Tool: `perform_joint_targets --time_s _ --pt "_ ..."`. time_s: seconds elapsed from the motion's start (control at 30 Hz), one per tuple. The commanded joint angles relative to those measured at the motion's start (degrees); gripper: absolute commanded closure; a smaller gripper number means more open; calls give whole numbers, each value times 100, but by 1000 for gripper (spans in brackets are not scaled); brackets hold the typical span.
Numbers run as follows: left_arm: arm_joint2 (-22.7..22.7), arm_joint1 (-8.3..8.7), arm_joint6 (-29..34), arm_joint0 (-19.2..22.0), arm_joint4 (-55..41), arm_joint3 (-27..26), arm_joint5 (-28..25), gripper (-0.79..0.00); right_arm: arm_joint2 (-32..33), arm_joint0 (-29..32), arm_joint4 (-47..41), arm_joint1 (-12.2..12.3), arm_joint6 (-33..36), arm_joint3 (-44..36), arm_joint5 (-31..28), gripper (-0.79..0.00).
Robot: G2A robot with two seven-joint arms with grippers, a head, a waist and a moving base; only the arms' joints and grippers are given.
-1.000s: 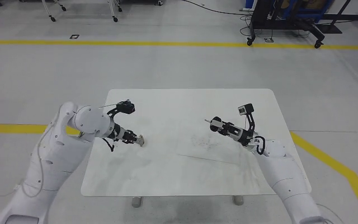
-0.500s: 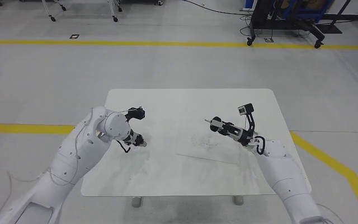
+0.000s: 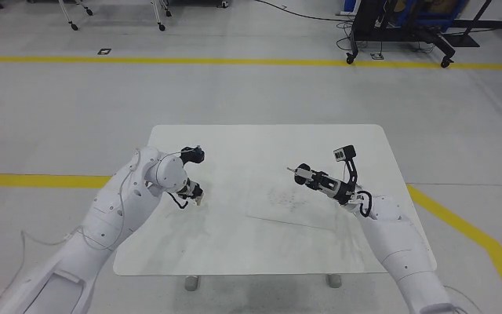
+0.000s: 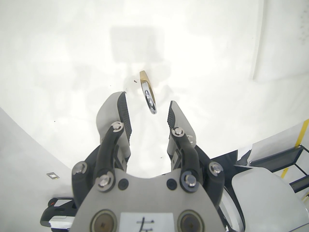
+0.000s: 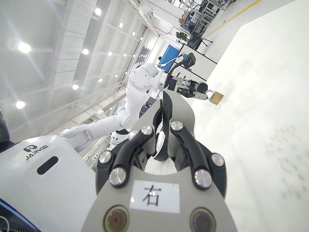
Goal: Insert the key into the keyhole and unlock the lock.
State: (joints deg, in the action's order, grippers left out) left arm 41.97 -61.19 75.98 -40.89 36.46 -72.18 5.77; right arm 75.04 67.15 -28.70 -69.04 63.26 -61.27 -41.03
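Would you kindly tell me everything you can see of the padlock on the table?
The padlock is small, with a brass-coloured rectangular body and a shiny silver shackle that appears closed. It rests body down on the white table, with the shackle pointing up toward the left gripper. The gripper's open jaws flank the shackle, with a gap on each side. The keyhole is hidden.

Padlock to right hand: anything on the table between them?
Nothing. Top view shows bare table between the padlock and the right hand; only faint scuffs.
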Motion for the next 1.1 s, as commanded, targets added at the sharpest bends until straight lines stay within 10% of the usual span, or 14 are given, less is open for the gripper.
perform_joint_targets --time_s 0.0,0.27,0.73,0.9,1.07 --pt "-45 -34 15 27 -23 54 25 -323 0 0 0 0 0 0 0 0" --pt "-157 -132 33 97 -5 241 20 -148 0 0 0 0 0 0 0 0" --pt "-166 -228 -81 147 58 483 -45 -182 0 0 0 0 0 0 0 0" --pt "-150 -255 -65 160 41 528 -79 -3 0 0 0 0 0 0 0 0" --pt "-163 -277 42 173 69 568 -138 0 0 0 0 0 0 0 0 0"
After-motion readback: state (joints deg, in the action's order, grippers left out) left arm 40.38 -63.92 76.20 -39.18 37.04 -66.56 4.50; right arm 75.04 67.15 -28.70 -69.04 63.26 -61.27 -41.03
